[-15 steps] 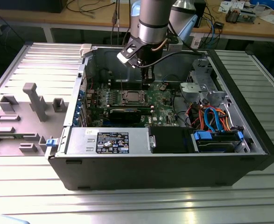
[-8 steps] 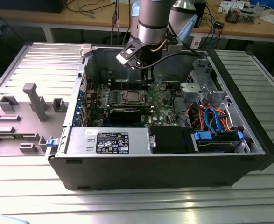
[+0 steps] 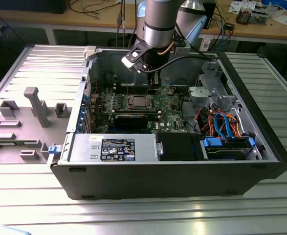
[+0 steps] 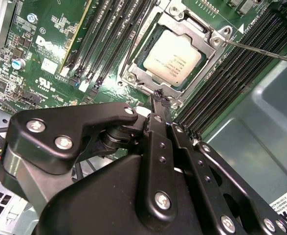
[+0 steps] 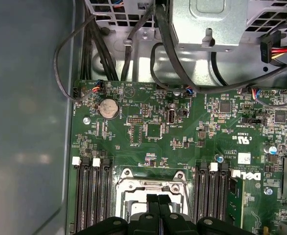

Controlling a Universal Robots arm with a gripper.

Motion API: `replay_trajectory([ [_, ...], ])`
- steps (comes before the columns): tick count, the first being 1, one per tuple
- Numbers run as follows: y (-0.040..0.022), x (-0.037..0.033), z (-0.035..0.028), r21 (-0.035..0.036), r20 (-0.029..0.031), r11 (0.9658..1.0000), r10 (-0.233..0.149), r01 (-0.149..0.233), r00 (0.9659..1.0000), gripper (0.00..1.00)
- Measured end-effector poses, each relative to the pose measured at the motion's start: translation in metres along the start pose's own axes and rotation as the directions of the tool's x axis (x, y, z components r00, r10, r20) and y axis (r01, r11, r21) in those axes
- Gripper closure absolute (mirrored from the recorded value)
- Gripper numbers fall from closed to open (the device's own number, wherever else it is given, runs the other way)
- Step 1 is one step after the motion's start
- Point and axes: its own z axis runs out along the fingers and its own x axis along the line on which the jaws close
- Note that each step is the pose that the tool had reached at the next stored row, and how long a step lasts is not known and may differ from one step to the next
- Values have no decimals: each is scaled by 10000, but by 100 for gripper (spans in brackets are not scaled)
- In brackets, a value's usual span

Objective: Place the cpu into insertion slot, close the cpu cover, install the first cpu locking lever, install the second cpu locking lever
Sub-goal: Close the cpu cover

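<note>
Gripper (image 4: pixel 161 97) with its fingers closed together and nothing visible between them; the tip is poised just above one edge of the cpu cover (image 4: pixel 192 24). The cpu (image 4: pixel 172 59) lies flat, metal top upward, in the insertion slot (image 5: pixel 126 176) under the lowered cover. A thin locking lever (image 4: pixel 258 51) juts out across the memory slots (image 4: pixel 231 83) flanking the socket.

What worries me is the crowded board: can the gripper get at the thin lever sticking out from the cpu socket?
Probably yes. The gripper hangs just by the insertion slot, and the lever juts out over the memory slots with nothing lying across it.
</note>
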Motion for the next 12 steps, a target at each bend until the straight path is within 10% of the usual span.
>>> replay_trajectory([
  [12, -5, 0, 22, 0, -14, 10000, -24, 24, 10000, 89],
])
